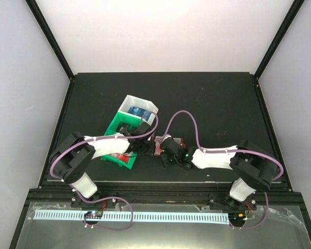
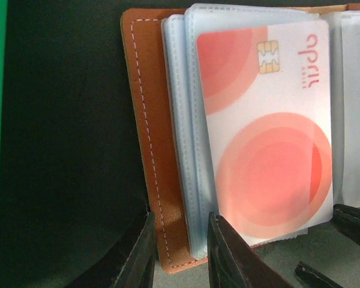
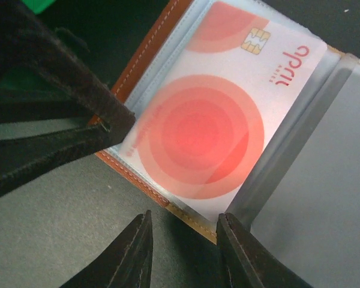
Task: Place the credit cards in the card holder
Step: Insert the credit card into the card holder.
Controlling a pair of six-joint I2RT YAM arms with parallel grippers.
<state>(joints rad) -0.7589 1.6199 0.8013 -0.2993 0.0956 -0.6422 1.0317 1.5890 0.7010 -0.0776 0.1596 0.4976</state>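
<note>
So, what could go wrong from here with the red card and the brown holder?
1. The left tool straddles the stitched edge of the card holder; closing on leather alone may let the clear pockets fan apart.
2. The red-and-white card may not be fully seated; a tug could slide it out.
3. The right tool sits near the same edge, so both tools might collide.
</note>
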